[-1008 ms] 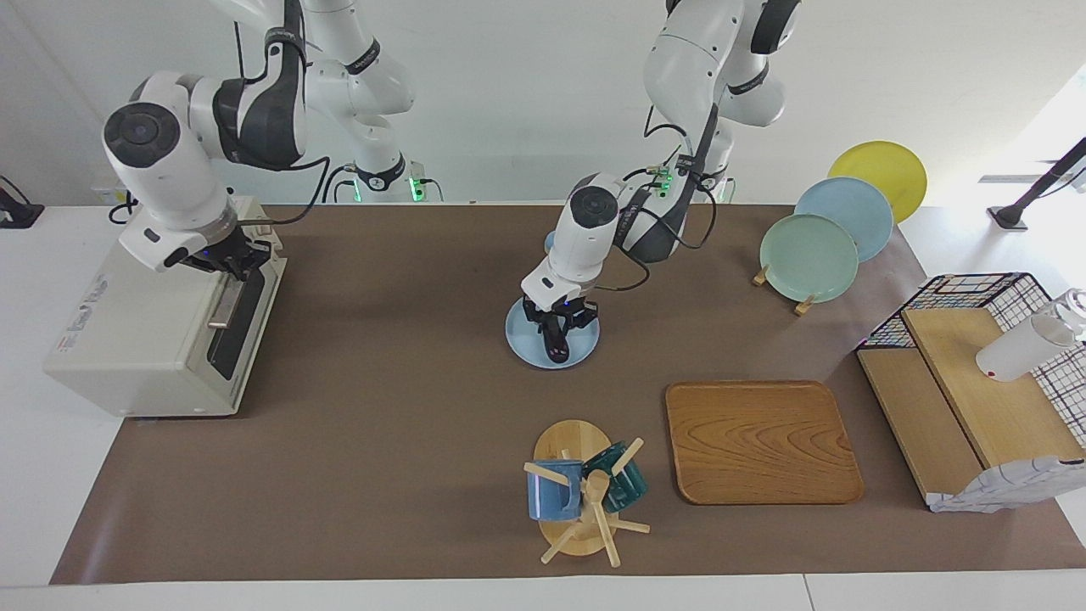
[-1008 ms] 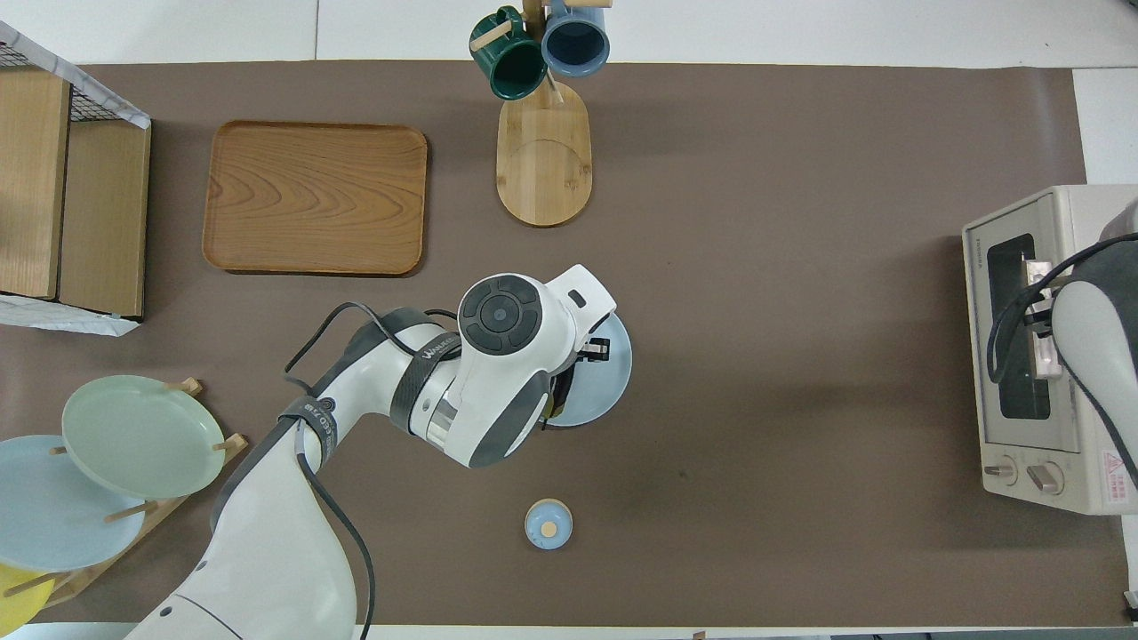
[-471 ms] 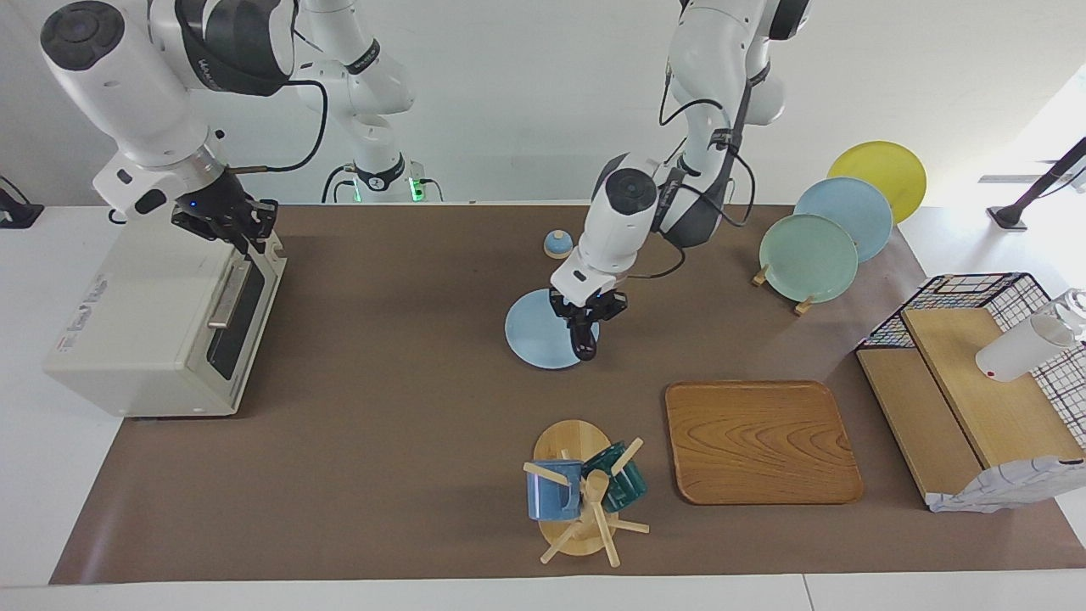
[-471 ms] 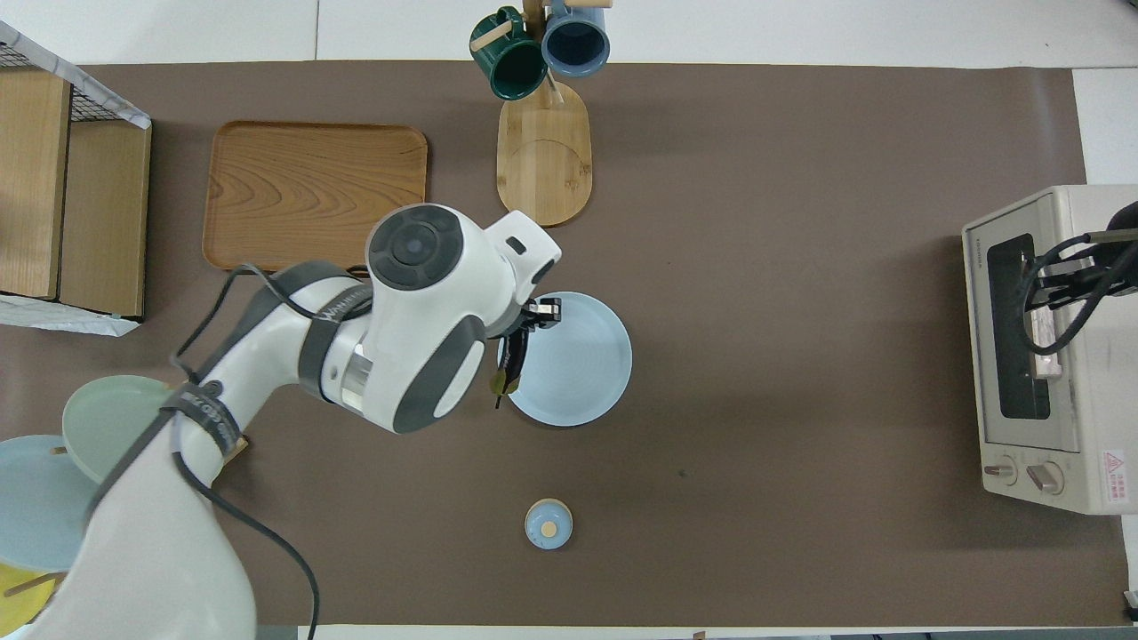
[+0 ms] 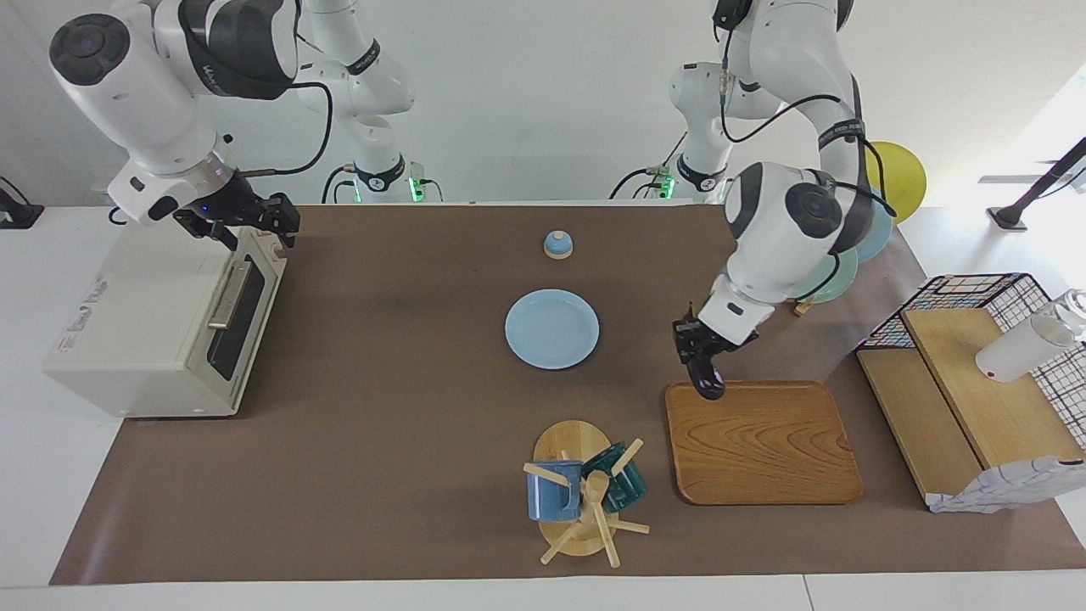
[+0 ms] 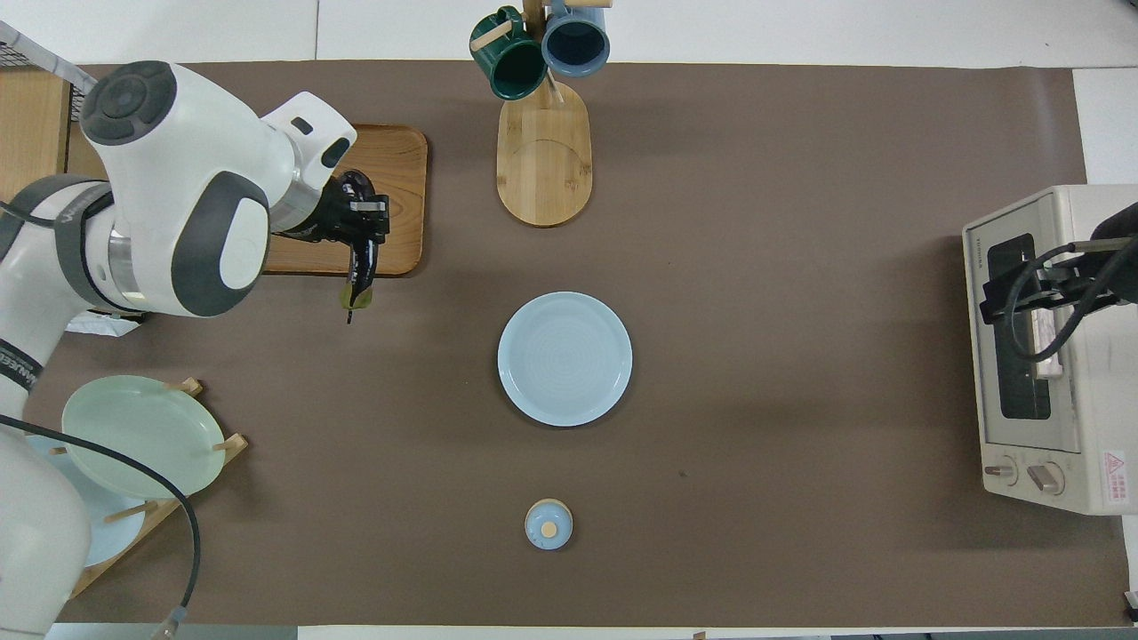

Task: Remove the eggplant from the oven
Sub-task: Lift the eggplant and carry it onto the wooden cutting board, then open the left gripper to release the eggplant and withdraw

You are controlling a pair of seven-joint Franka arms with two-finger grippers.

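The dark purple eggplant (image 5: 709, 383) hangs from my left gripper (image 5: 701, 361), which is shut on it over the edge of the wooden tray (image 5: 764, 445) that lies nearest the robots. In the overhead view the eggplant (image 6: 359, 271) points down from the left gripper (image 6: 363, 233) at the tray's (image 6: 396, 169) corner. The cream-white oven (image 5: 144, 331) stands at the right arm's end of the table with its door shut. My right gripper (image 5: 246, 222) hovers over the oven's top front edge, apart from the handle. In the overhead view it (image 6: 1022, 298) is over the oven (image 6: 1049, 427) door.
An empty blue plate (image 5: 551, 329) lies mid-table, with a small blue knobbed lid (image 5: 557, 244) nearer the robots. A mug tree (image 5: 585, 488) stands farther out beside the tray. A plate rack (image 5: 814, 259) and a wire basket with wooden boards (image 5: 976, 293) stand at the left arm's end.
My left gripper has carried the eggplant from over the blue plate to over the tray's edge. My right gripper has risen from the oven's door handle to above its top edge.
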